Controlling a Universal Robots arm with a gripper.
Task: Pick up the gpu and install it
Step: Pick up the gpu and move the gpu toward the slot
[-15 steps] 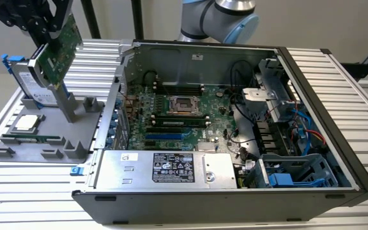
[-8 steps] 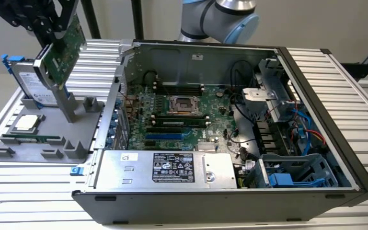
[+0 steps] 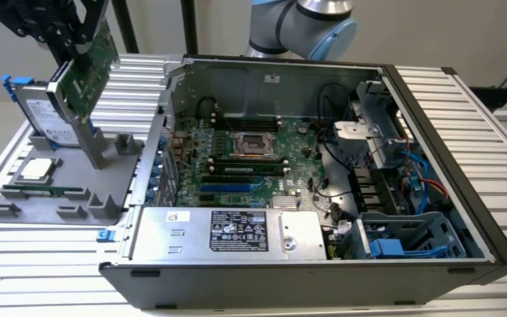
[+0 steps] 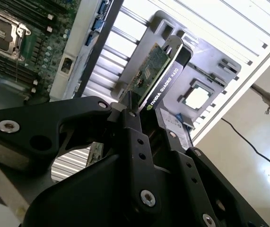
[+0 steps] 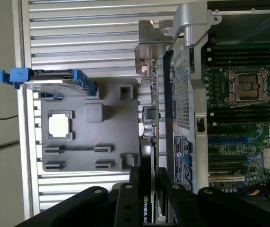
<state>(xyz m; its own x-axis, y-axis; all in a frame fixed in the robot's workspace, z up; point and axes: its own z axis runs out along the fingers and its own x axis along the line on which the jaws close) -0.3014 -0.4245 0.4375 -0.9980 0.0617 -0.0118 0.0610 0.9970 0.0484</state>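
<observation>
Gpu sits clamped between my jaws, which are closed on its upper edge, and it hangs tilted on the exterior view's left, outside the open computer case. In the second wrist view the card runs away from my jaws edge-on, green circuit board on one face and black shroud on the other. Its lower end is well above the grey parts tray on the slatted desk. Just beside the card, a silver hard drive with blue rails stands on edge in the tray. A square processor chip lies flat in a tray pocket nearer the desk's front, and a thin green memory stick lies in a slot beside it. Inside the case the green motherboard lies exposed, with the silver power supply along its near side.
</observation>
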